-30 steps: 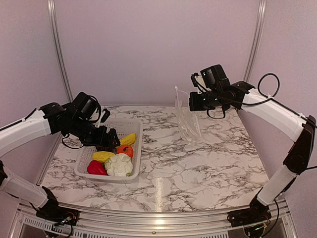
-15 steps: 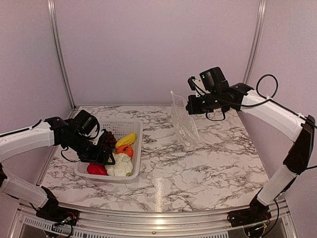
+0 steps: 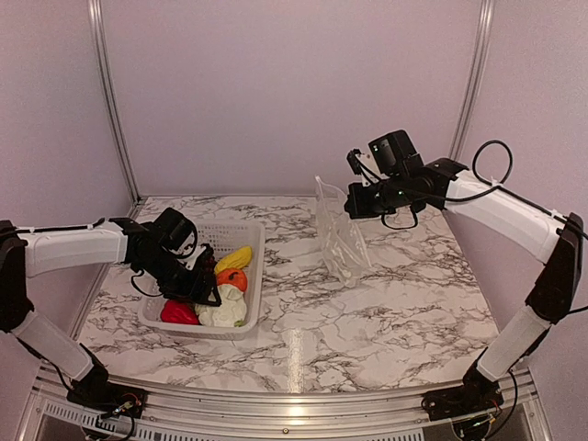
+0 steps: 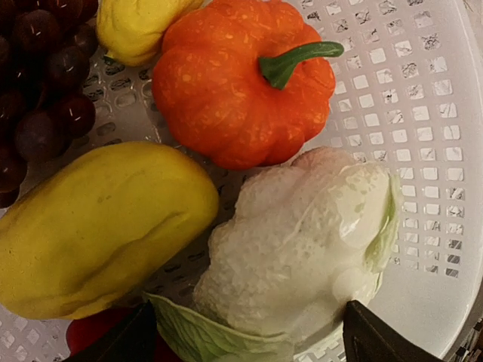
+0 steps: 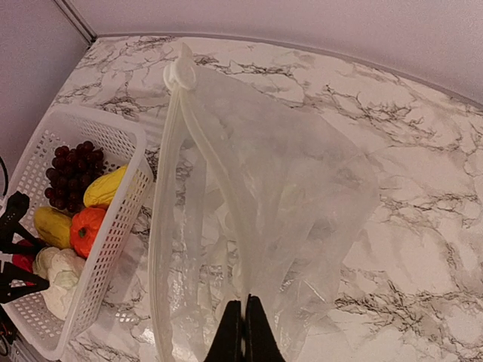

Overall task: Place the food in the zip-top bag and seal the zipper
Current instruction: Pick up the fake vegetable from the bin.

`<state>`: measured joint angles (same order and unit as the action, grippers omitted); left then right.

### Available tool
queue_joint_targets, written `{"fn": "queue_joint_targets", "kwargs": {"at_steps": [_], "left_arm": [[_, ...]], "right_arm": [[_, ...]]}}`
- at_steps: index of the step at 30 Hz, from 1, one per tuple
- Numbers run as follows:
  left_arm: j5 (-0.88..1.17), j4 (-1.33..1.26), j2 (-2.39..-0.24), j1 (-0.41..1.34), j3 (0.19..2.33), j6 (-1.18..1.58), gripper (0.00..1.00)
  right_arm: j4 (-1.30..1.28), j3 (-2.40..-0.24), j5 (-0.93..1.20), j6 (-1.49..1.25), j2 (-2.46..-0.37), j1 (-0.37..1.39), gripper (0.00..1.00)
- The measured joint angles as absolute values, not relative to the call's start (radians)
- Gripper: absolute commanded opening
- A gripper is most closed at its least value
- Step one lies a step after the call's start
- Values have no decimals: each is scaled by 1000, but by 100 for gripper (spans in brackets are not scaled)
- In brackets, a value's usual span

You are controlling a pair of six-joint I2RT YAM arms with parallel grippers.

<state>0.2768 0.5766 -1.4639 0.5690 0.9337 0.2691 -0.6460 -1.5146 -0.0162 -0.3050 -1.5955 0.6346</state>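
Risks squirting the rounded pale vegetable [image 4: 302, 241] from spread left gripper [image 4: 249, 341] near left edge, right gripper [image 5: 243, 332] pinching the zip-top bag [image 5: 287, 196].

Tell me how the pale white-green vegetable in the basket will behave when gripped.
The white-green vegetable probably grips well: its top looks bumpy and matte. Rounded and lumpy, it may rock rather than roll, hemmed by the orange fruit and basket wall. Its thin leaves may flex.

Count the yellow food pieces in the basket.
2. One yellow piece lies beside the white vegetable; the second yellow piece sits between grapes and orange fruit. Others may hide.
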Motion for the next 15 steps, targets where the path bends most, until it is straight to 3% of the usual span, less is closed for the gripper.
{"fn": "queue_joint_targets", "kwargs": {"at_steps": [10, 15], "left_arm": [[407, 548, -1518, 547, 941, 247, 79], [501, 505, -1518, 539, 902, 275, 59]], "right_arm": [[-638, -1485, -17, -314, -1574, 635, 0], [-636, -1464, -16, -319, -1570, 635, 0]]}}
